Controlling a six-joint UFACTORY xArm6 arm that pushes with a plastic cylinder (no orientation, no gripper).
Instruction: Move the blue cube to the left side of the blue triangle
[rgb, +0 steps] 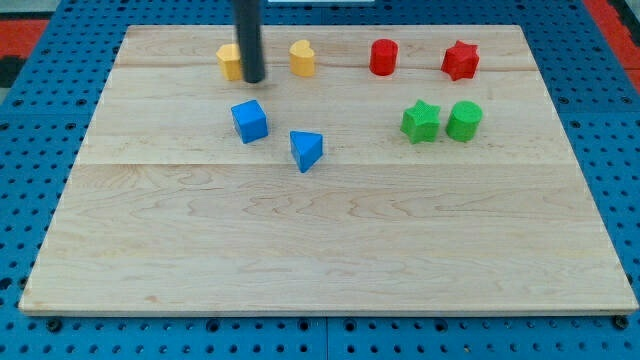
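Count on the wooden table (330, 250): eight blocks, you can tally them as two blue, two yellow, two red, two green. Blue cube (249, 120) sits just to the view's left of the blue triangle (306, 150), slightly higher, a small gap between them. Top row: yellow block (229, 61), yellow heart (302, 58), red cylinder (383, 57), red star (460, 60). Right of centre: green star (421, 121) beside green cylinder (464, 120), nearly touching.

Hidden: the rod covers the right part of the left yellow block, so its shape is unclear. Rod is cut off at the view's top.

No jaws on this arm; my tip (254, 80) holds nothing, standing just right of the left yellow block.
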